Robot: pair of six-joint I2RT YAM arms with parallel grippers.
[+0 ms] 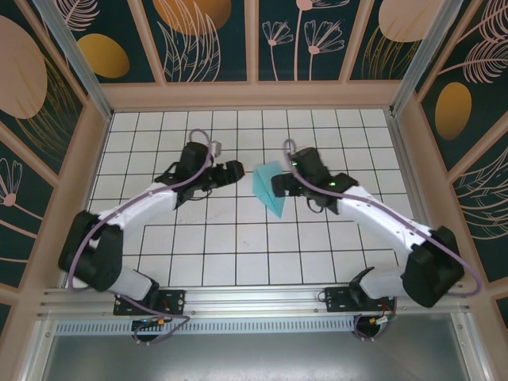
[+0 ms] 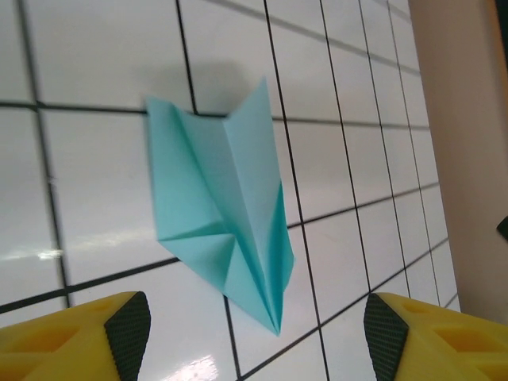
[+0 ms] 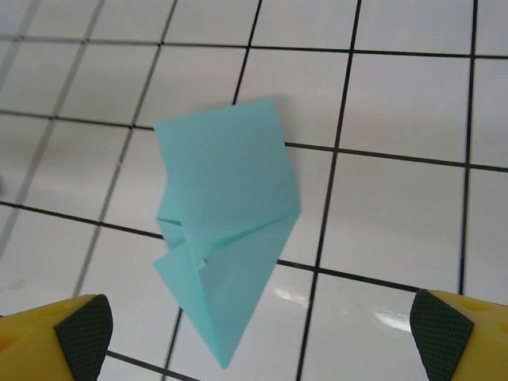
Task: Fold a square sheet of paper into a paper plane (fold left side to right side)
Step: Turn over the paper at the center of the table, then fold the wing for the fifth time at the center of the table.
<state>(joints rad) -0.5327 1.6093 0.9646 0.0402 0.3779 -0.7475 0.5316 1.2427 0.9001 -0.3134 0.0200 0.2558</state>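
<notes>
- Left arm [image 1: 143, 205] reached inward; left gripper [image 1: 236, 172] was partly open and empty, near the plane [image 1: 268, 190].
- Right arm [image 1: 381, 210] mirrored it; right gripper [image 1: 278, 184] was wide open and empty, at the plane's edge.

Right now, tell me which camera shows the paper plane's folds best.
The left wrist view: the paper plane lies close and whole, its creases and layers distinct. The right wrist view shows it whole too, with fewer creases. The top view shows it small.
</notes>
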